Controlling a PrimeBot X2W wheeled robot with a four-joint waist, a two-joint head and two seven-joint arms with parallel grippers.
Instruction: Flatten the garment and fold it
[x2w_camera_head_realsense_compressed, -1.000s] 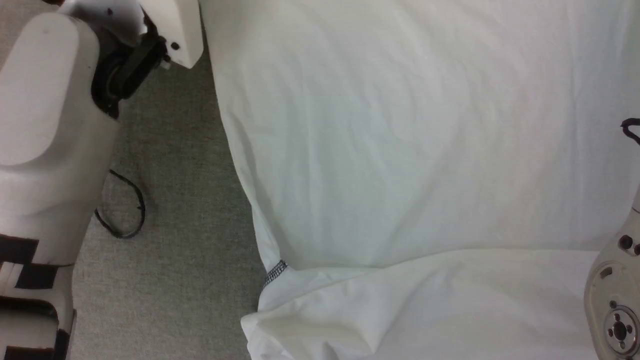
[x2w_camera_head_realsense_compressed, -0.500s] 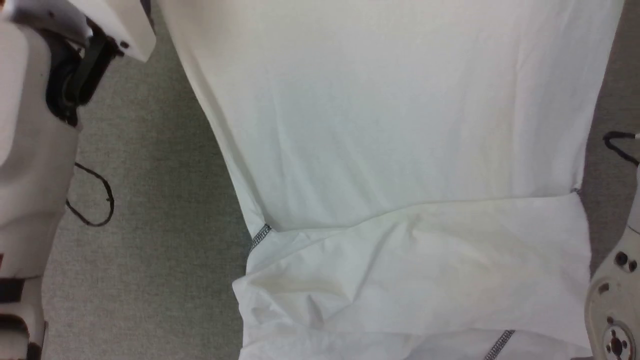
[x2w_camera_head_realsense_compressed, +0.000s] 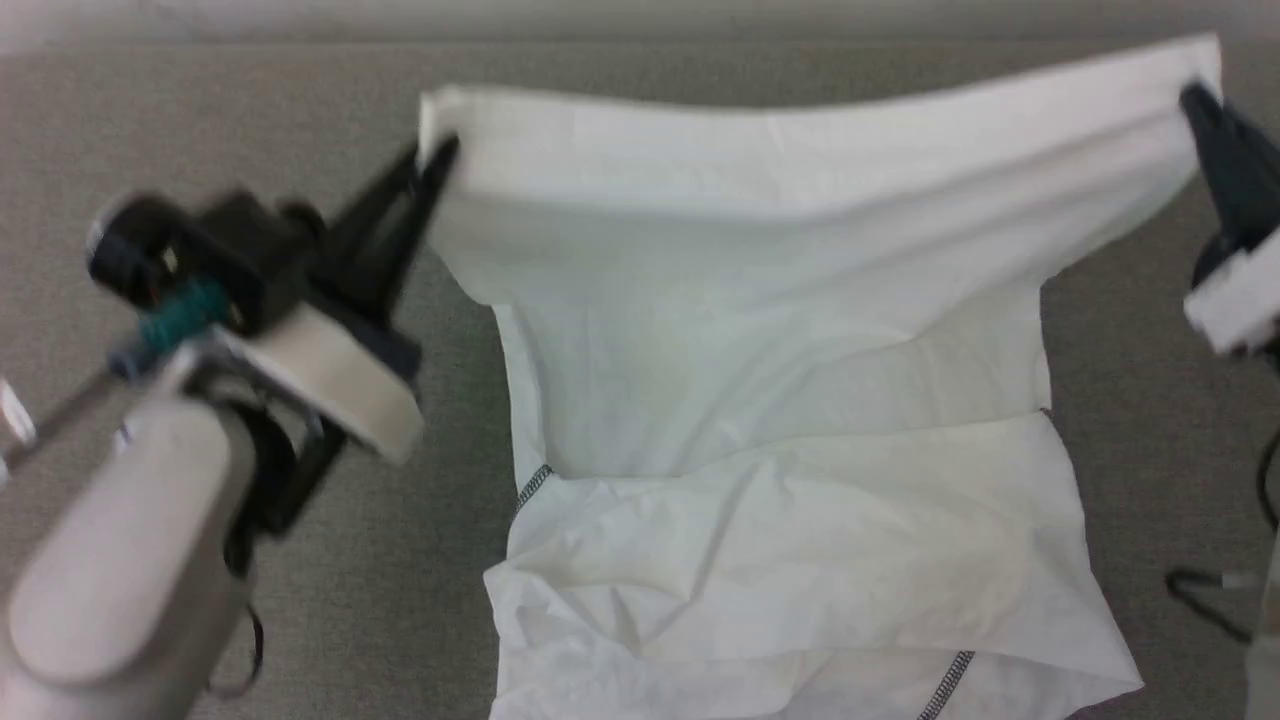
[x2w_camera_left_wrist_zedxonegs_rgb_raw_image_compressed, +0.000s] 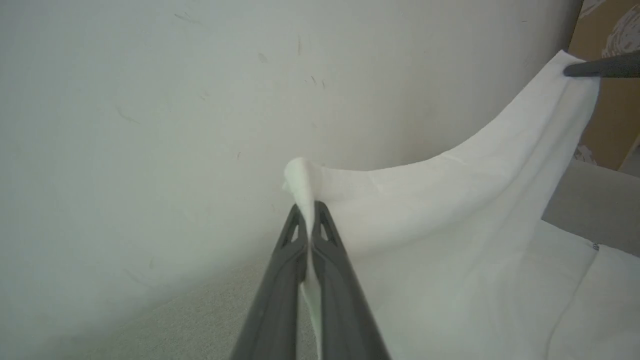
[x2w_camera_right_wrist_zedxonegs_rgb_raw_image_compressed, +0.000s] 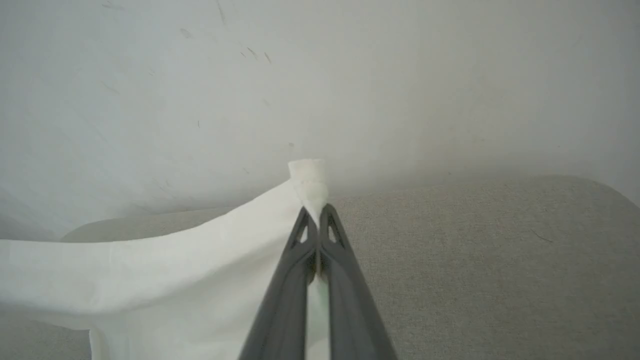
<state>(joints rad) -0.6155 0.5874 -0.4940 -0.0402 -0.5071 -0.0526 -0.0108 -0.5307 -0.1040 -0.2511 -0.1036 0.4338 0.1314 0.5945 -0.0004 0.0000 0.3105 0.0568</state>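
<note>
The white garment hangs stretched between my two grippers, its lower part resting crumpled on the grey carpet. Dark grey stitching shows at its left side and near the bottom. My left gripper is shut on the garment's upper left corner; in the left wrist view the fabric is pinched between the gripper's closed fingers. My right gripper is shut on the upper right corner, and the right wrist view shows the hem poking out above that gripper's tips.
Grey carpet surrounds the garment. A pale wall stands just beyond it. A dark cable hangs from my right arm at the right. A brown cardboard box shows at the left wrist view's right edge.
The head view has shifted. Both grippers, holding the garment's top corners, have come into it, and the top edge now shows stretched between them.
</note>
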